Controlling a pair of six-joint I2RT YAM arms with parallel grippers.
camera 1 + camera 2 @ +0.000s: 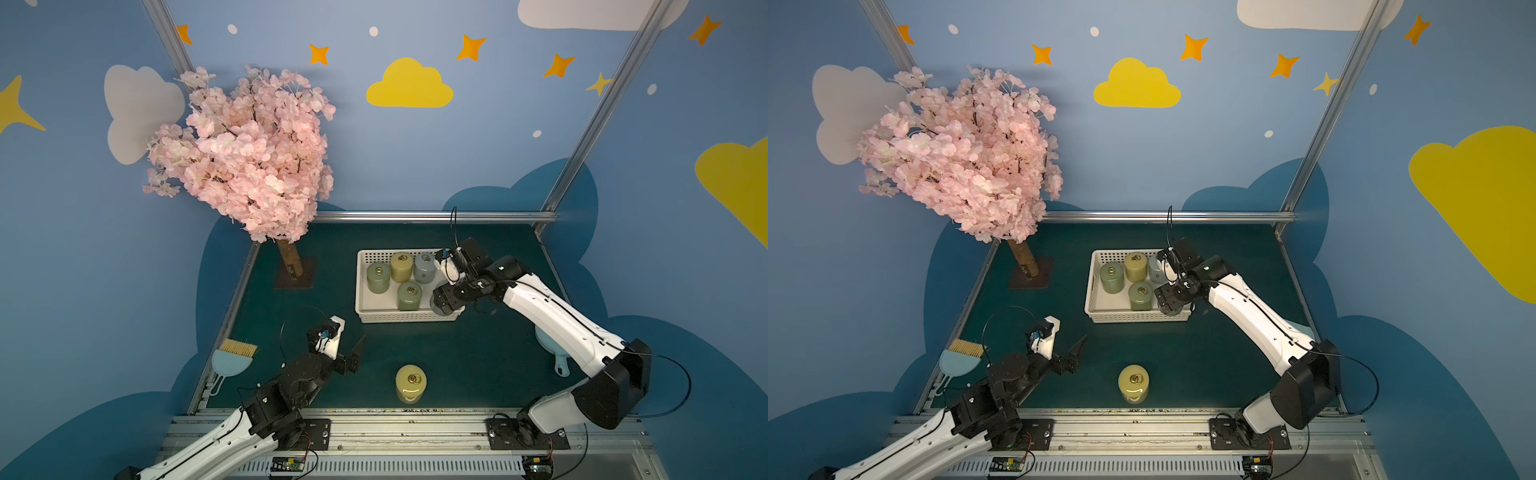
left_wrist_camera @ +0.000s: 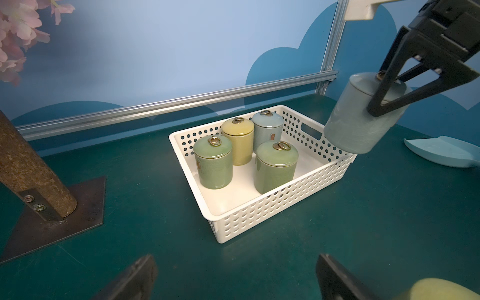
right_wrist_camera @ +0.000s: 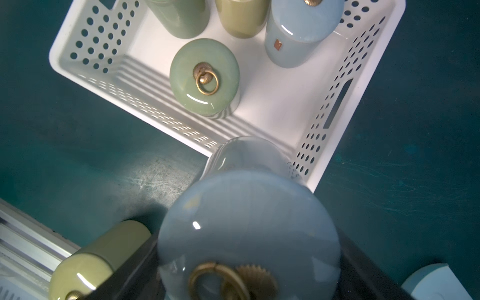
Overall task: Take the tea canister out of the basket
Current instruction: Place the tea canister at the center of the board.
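Okay, lift step: right claw [image 2: 384,104] clamped on the pale blue tea canister [image 2: 358,124], which hangs tilted over the white basket [image 2: 259,223] corner, right of centre in both top views. Left claw [image 2: 236,263] wide, idle. Four canisters [image 2: 275,168] sit inside. Next, probably: carry it clear of the rim, lower onto the desk [image 1: 457,365], release.

A dark green surface [image 1: 457,357] is seen, enclosed by blue walls painted with clouds and stars; a yellow cloud [image 1: 409,85] is shown on the far wall. An aluminium rail [image 1: 436,216] is fitted along the far edge. At the far left an artificial pink blossom tree [image 1: 245,153] is mounted, its tilted brown trunk [image 1: 289,259] bolted to a flat metal plate [image 2: 78,207]. A small blue brush [image 1: 232,357] with straw-coloured bristles is laid at the near left edge. A light blue dustpan [image 2: 446,153] is placed at the right, partly hidden.
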